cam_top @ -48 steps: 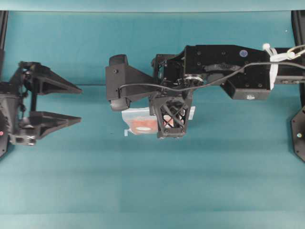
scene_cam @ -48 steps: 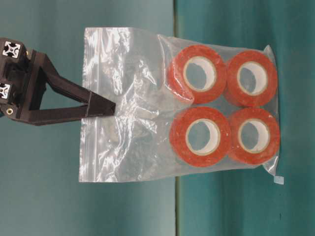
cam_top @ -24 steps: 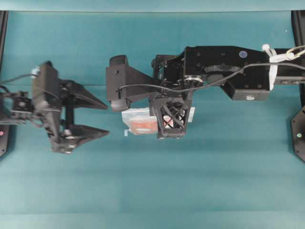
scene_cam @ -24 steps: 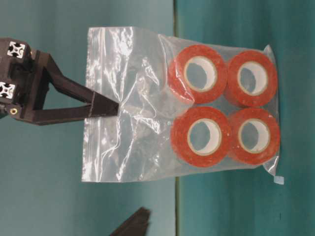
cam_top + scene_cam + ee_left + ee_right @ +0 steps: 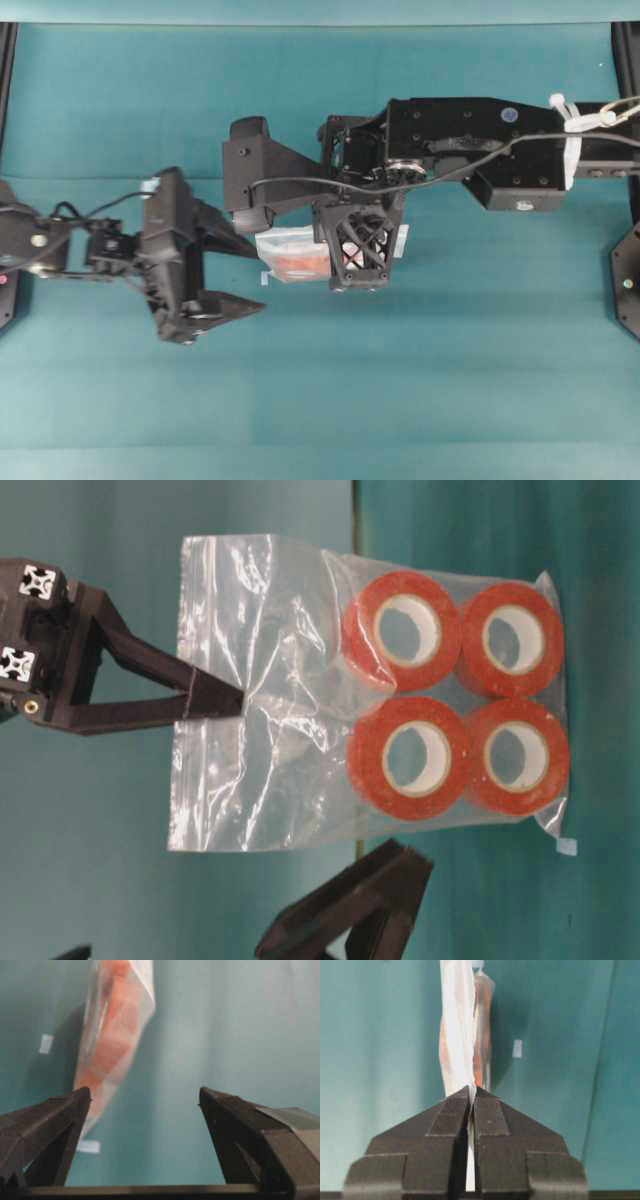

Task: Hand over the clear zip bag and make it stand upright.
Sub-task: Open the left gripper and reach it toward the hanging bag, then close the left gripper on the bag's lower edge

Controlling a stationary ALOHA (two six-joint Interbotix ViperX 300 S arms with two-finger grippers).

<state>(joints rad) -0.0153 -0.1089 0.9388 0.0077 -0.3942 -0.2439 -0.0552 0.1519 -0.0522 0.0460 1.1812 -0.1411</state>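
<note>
The clear zip bag point(image 5: 270, 730) holds orange-red tape rolls point(image 5: 405, 630) with white cores, gathered at the end away from the zip. It hangs edge-on point(image 5: 457, 1035) from my right gripper point(image 5: 471, 1091), which is shut on the empty plastic part point(image 5: 235, 698). In the overhead view the bag point(image 5: 290, 255) shows under the right wrist. My left gripper point(image 5: 258, 275) stands open just left of it, apart from it. In the left wrist view the bag point(image 5: 112, 1035) lies ahead, beyond the left finger, with nothing between the fingers point(image 5: 144, 1092). One left finger point(image 5: 370, 900) shows below the bag.
A teal mat point(image 5: 450, 380) covers the table. A small white tag point(image 5: 517, 1048) lies on it beside the bag. Black frame posts point(image 5: 625, 60) stand at the far left and right edges.
My left arm has swung right towards the bag with its jaws wide, and one finger has come into the table-level view. The right gripper and bag have stayed put.
</note>
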